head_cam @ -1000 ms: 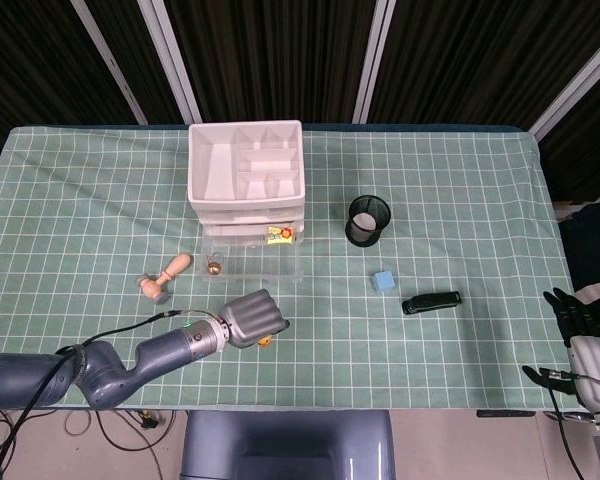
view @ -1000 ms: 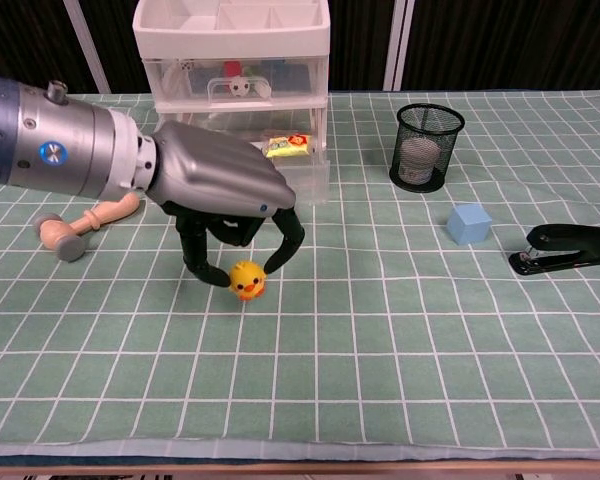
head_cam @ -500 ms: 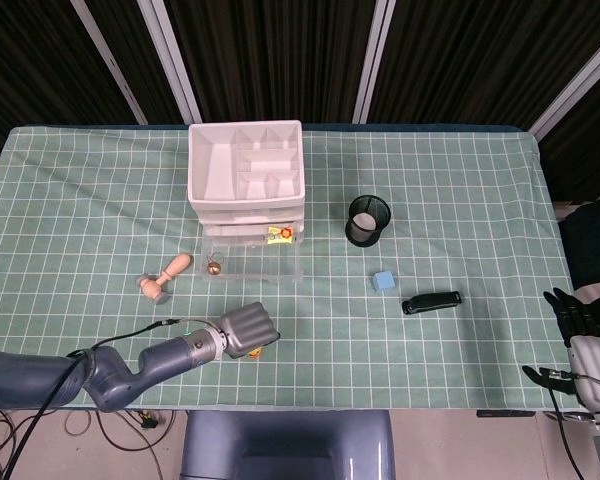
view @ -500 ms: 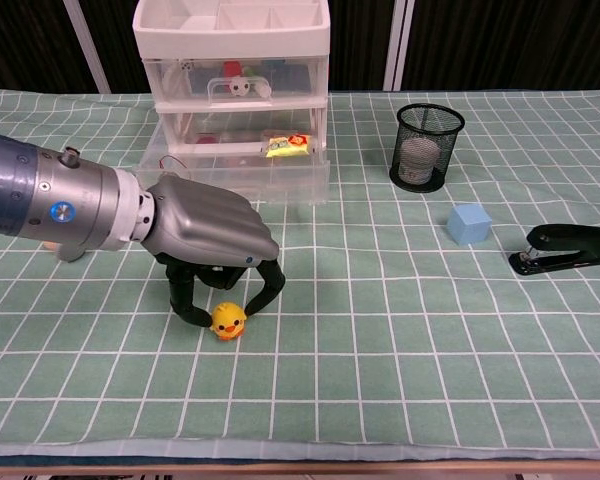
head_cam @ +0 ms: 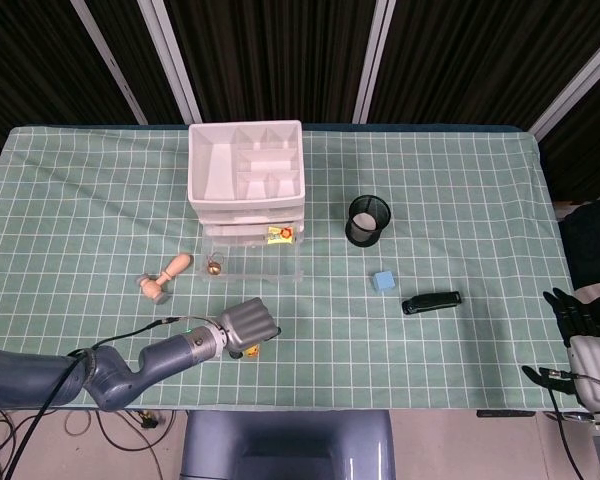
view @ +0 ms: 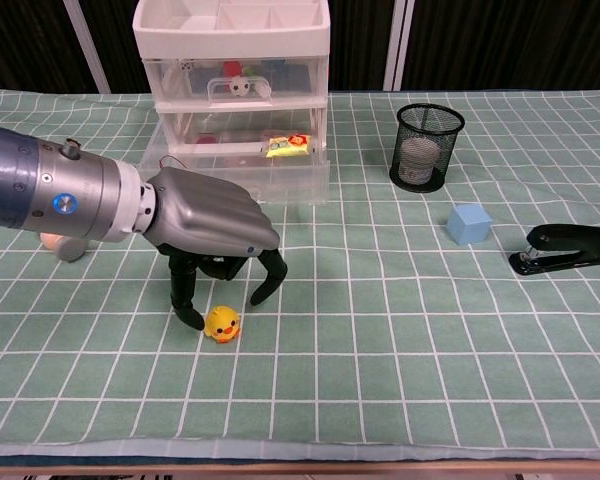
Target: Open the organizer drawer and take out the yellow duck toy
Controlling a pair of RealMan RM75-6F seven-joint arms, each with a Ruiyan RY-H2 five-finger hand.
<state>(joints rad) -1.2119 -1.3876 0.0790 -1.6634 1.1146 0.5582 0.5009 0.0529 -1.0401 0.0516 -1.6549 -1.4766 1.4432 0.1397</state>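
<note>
Green checked tablecloth, dark slatted wall, white uprights

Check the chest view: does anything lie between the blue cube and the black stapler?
No. In the chest view only bare checked cloth separates the blue cube from the black stapler.

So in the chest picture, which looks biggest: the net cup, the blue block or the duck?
1. Black mesh pen cup
2. Light blue cube
3. Small yellow duck toy, though it sits nearer the camera, so it is truly smallest.
</note>
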